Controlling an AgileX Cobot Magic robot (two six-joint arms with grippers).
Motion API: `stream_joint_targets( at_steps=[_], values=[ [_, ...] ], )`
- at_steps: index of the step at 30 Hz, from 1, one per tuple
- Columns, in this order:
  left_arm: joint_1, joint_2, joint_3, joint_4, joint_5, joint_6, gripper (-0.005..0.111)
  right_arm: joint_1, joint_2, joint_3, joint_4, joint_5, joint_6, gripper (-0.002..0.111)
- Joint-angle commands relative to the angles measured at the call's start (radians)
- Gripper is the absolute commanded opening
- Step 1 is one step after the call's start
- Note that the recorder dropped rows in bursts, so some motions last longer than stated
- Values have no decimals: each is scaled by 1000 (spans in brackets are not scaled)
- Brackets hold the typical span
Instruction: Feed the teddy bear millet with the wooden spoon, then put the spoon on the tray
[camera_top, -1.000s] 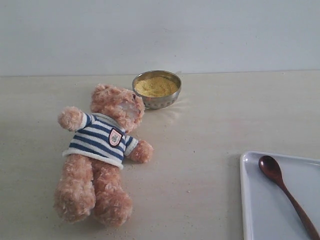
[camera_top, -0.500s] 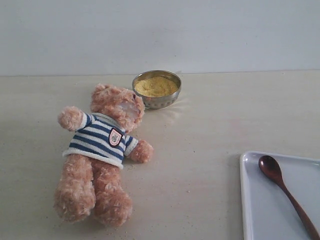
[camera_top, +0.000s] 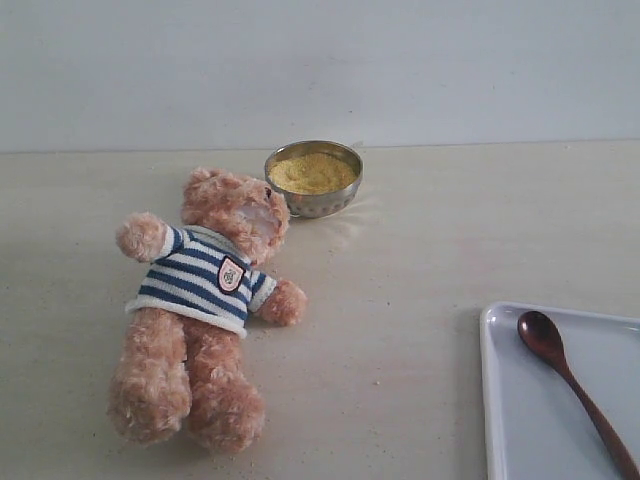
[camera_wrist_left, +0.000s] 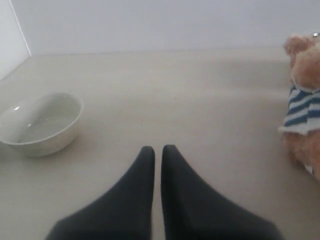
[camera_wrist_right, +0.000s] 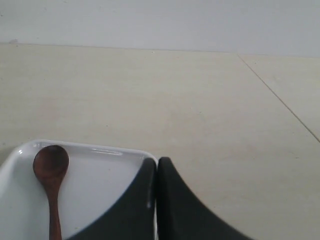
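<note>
Beige table (camera_top: 420, 250); left gripper (camera_wrist_left: 157, 149) and right gripper (camera_wrist_right: 157, 161) pressed together, empty; wooden spoon (camera_wrist_right: 50, 167) near the right one could skid across the tray (camera_wrist_right: 100, 151) if nudged.

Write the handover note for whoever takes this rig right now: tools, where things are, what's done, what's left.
Tools: left tool shut, empty, over the table near the teddy bear; right tool shut, empty, by a corner of the tray.
Things: wooden spoon lies in the tray; the bear lies on its back, head beside the metal bowl of millet.
Done: spoon is on the tray; whether the bear was fed cannot be told.
Left: if unfed, take the spoon, scoop millet, feed, return the spoon.
</note>
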Motion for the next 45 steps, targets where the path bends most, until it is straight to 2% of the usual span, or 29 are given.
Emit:
stream_joint_targets(
  at_steps=[1, 45],
  values=[
    [-49, -2, 2, 30, 19, 54, 5, 0, -5, -1, -2, -1, 3, 0],
    [-50, -2, 2, 1, 3, 52, 5, 0, -5, -1, 0, -1, 3, 0]
  ],
)
